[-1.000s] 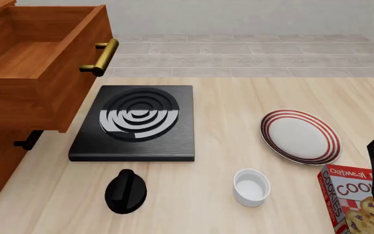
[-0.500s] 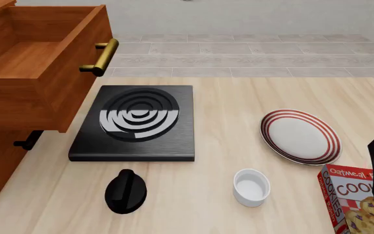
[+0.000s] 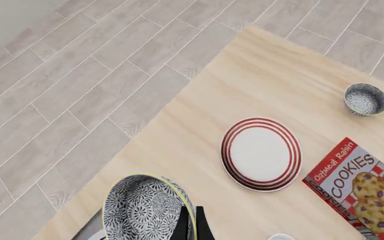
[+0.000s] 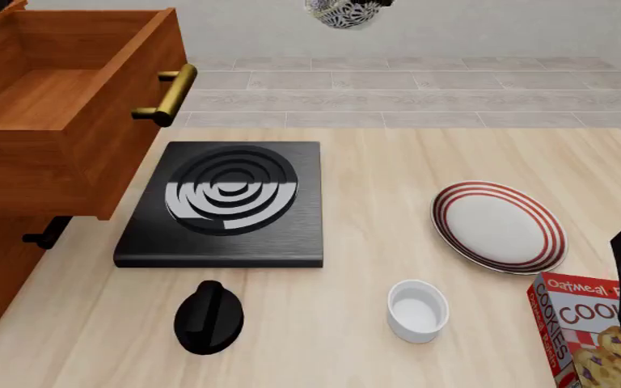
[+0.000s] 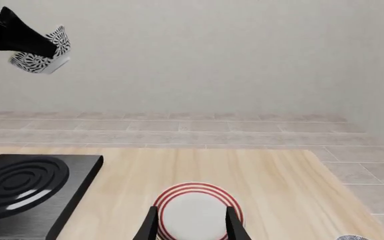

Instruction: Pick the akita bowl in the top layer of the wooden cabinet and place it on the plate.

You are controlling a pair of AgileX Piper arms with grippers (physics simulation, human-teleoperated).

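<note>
Carrying the akita bowl (image 3: 148, 210) high above the table, the left gripper (image 3: 190, 225) pinches its rim between closed fingers; the plate (image 4: 498, 225) lies well below, toward the right. Doing this well means travelling across until the bowl hangs over the plate's white centre, then lowering level before release. The right gripper (image 5: 190, 225) hangs open, holding nothing. Half a second ago only a sliver of the bowl showed at the front view's top edge; now more of it shows

L hand (image 3: 190, 225) raised high, clamped; R hand (image 5: 190, 225) low, fingers apart.
</note>
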